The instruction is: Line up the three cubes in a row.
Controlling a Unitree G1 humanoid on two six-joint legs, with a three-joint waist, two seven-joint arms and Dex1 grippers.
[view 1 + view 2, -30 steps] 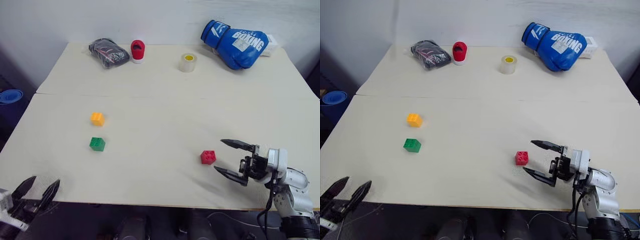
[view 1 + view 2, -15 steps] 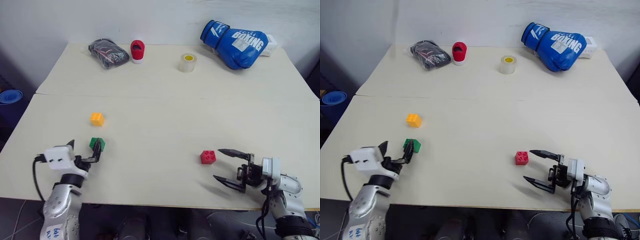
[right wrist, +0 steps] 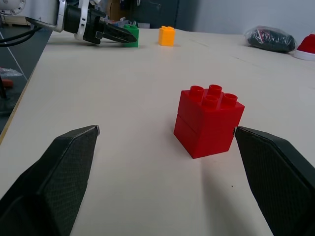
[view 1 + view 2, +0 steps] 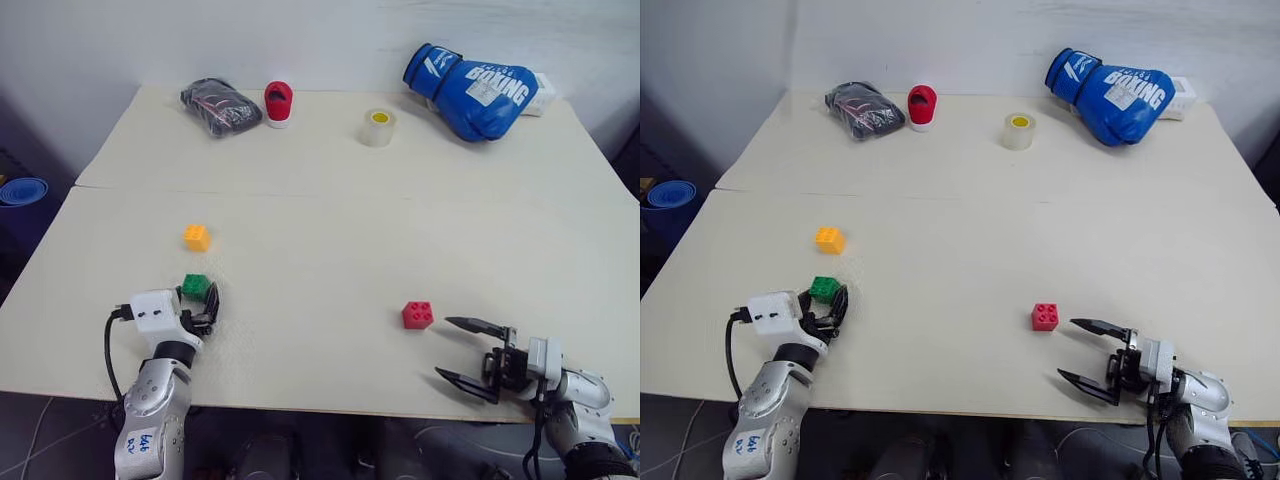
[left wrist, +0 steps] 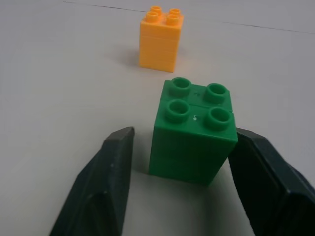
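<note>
Three cubes on the cream worktop (image 4: 330,230), all small studded plastic bricks, two layers tall with four round studs on top. Green cube (image 5: 193,132) sits near the left front of the worktop, upright, studs up; the left gripper (image 4: 203,303) straddles it with a black finger on each side, one finger (image 5: 266,172) touching or nearly touching a side face, the other finger (image 5: 106,172) a small gap off the opposite face, so jaws partly closed around it but not clamped. Orange-yellow cube (image 4: 196,237) stands just beyond the green one, apart from it, same upright pose. Red cube (image 3: 209,120) is well apart from both, toward the right front, turned so a corner faces the right gripper (image 4: 468,354). That gripper is wide open, fingers spread, just beside the red cube on its right and nearer the front edge, not touching. Along the far edge: dark bag (image 4: 218,104), red-and-white cylinder (image 4: 277,103), tape roll (image 4: 377,126), blue boxing glove (image 4: 470,87).
</note>
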